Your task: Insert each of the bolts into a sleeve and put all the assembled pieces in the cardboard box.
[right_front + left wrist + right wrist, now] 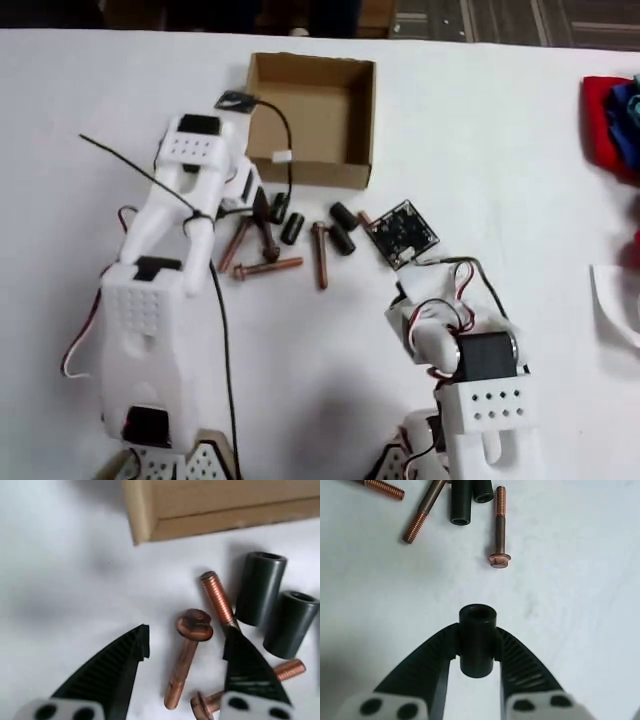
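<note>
My left gripper [187,636] is open and low over the table, straddling a copper bolt [186,660]; another bolt [218,600] and two black sleeves [260,587] [290,622] lie just beyond it. From above, the left gripper [262,215] sits over the pile of bolts [268,267] and sleeves [292,228] in front of the cardboard box [310,172]. My right gripper [477,635] is shut on a black sleeve [477,640], which points forward above the table. Ahead of it lies a bolt [500,527], head nearest.
The box's corner [145,515] is close beyond the left gripper. More bolts [422,512] and sleeves [461,502] lie farther from the right gripper. Another sleeve [343,213] rests by the bolts. Red cloth [610,115] lies at the far right edge.
</note>
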